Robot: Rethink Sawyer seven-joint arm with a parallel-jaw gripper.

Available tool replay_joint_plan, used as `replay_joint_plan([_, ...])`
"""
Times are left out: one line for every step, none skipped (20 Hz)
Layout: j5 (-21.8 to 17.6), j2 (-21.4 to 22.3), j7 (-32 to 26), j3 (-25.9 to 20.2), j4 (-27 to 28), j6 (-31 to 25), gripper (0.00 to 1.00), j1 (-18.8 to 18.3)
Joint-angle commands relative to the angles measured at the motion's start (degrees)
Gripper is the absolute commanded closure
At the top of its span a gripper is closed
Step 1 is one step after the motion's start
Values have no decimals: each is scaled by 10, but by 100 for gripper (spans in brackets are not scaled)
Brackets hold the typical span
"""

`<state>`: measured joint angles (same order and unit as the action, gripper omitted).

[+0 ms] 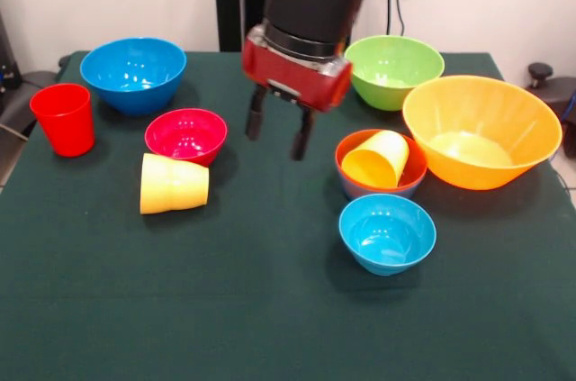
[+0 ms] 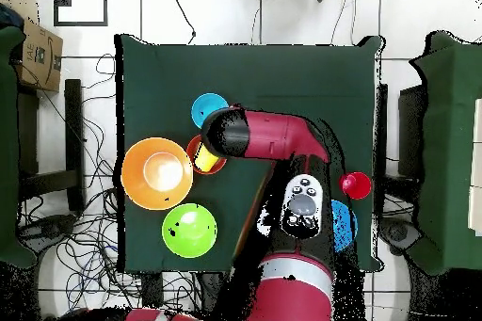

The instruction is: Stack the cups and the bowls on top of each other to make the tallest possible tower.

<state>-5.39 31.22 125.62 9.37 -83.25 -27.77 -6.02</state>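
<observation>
My gripper (image 1: 277,136) is open and empty, hanging over the table between a small crimson bowl (image 1: 185,135) and a small pile. The pile is an orange-red bowl (image 1: 349,154) nested in a blue bowl (image 1: 378,190), with a yellow cup (image 1: 378,160) lying tilted inside. A second yellow cup (image 1: 174,184) lies on its side in front of the crimson bowl. A red cup (image 1: 63,118) stands upright at the left. A small light-blue bowl (image 1: 387,232) sits nearest the camera. In the overhead view the arm (image 2: 268,138) hides the gripper.
A medium blue bowl (image 1: 133,73) stands at the back left, a lime green bowl (image 1: 393,70) at the back right and a large yellow-orange bowl (image 1: 481,129) at the right. The green cloth (image 1: 270,309) covers the table. Overhead, the large bowl (image 2: 156,172) and green bowl (image 2: 189,230) show at the left.
</observation>
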Motion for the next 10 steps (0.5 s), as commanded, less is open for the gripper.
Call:
replay_joint_plan([-13, -21, 48, -32, -18, 44, 0, 19])
replay_joint_plan([-11, -21, 49, -31, -18, 43, 0, 21])
replay_joint_plan([-9, -23, 51, -29, -18, 44, 0, 24])
replay_joint_plan([-7, -24, 54, -28, -17, 45, 0, 27])
replay_joint_plan([-5, -26, 59, -26, -18, 48, 0, 30])
replay_joint_plan([-4, -28, 62, -24, -18, 49, 0, 34])
replay_joint_plan([-2, -30, 67, -21, -17, 51, 0, 38])
replay_joint_plan([0, -31, 69, -19, -17, 51, 0, 41])
replay_joint_plan([1, -32, 72, -17, -17, 52, 0, 44])
replay_joint_plan([2, -33, 73, -16, -17, 52, 0, 45])
